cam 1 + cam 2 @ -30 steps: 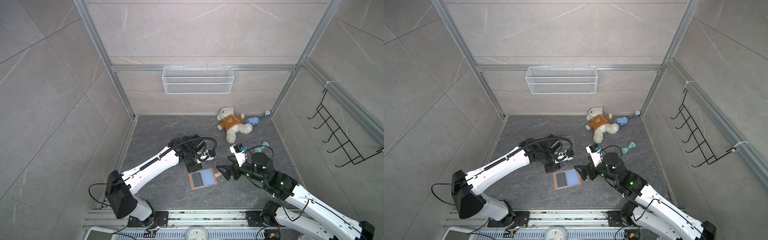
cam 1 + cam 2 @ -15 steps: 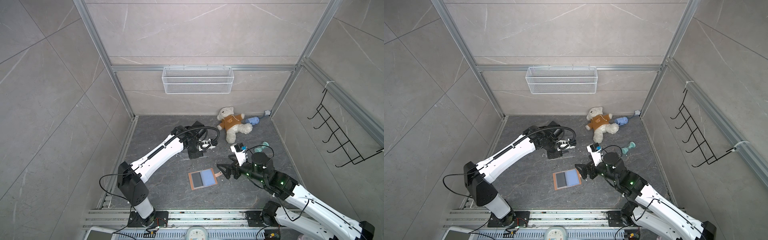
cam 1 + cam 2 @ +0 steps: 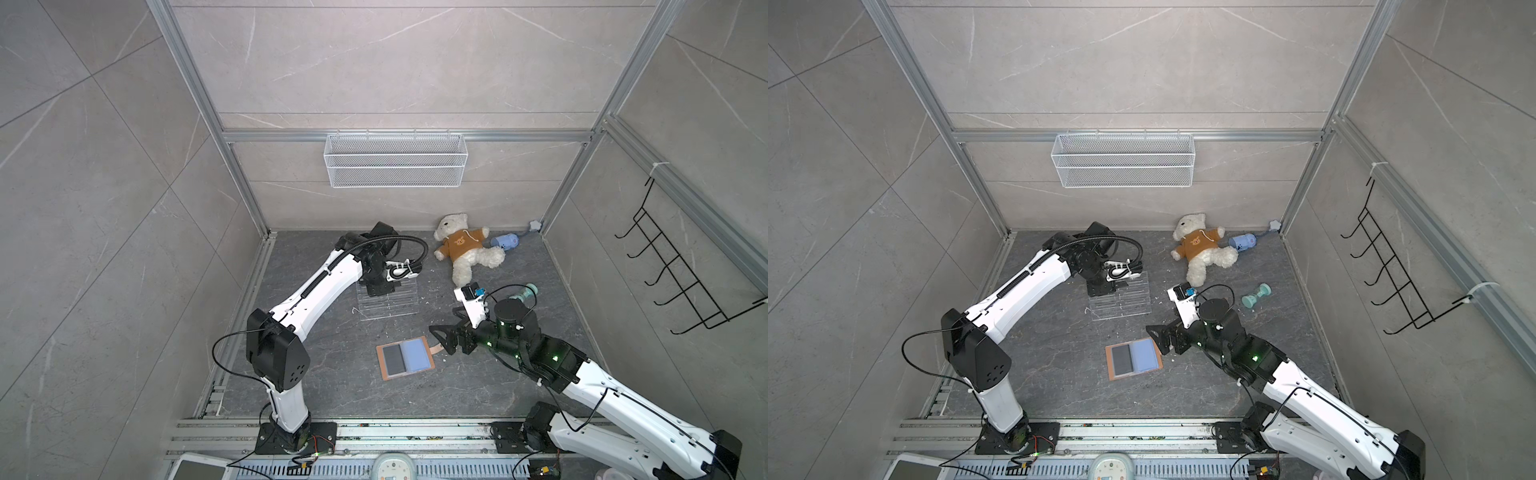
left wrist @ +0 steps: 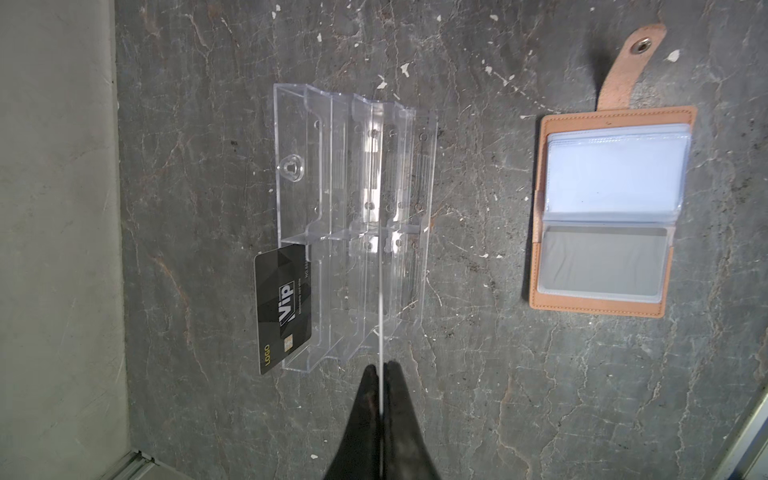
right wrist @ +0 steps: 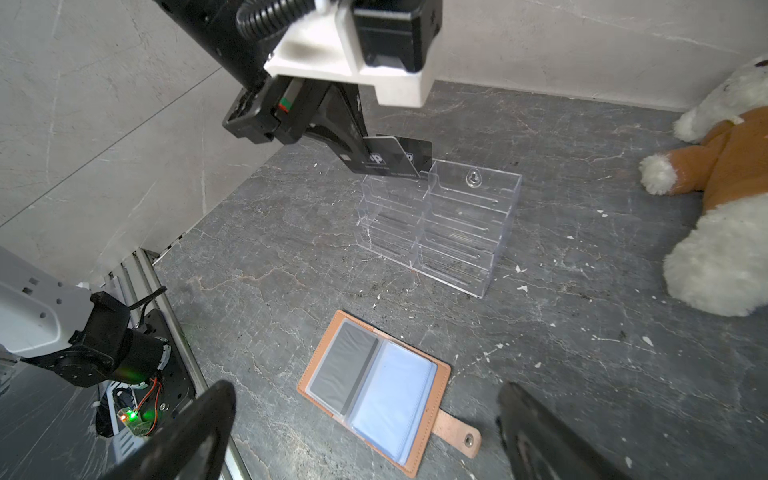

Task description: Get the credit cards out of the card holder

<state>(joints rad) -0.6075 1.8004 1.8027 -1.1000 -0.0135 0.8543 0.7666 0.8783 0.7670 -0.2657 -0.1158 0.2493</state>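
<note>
The tan card holder (image 3: 427,365) (image 3: 1111,368) (image 5: 441,376) lies open on the floor, a dark credit card (image 3: 393,360) (image 5: 343,370) in one sleeve and pale blue sleeves (image 4: 615,170) beside it. My left gripper (image 4: 380,368) (image 5: 357,145) is shut on a black credit card (image 5: 417,156), seen edge-on (image 4: 380,291), held above the clear acrylic rack (image 3: 390,303) (image 4: 353,166). Another Vip credit card (image 4: 284,307) stands in the rack's back slot. My right gripper (image 3: 438,340) (image 5: 362,388) hangs open low over the holder's strap tab (image 5: 457,432).
A teddy bear (image 3: 465,249) lies at the back right, a blue toy (image 3: 505,242) behind it and a teal dumbbell (image 3: 1256,296) near my right arm. A wire basket (image 3: 395,166) hangs on the back wall, a black hook rack (image 3: 673,270) on the right wall.
My left gripper has carried its card away from the card holder, back and over the acrylic rack. My right gripper has stayed open by the strap tab.
</note>
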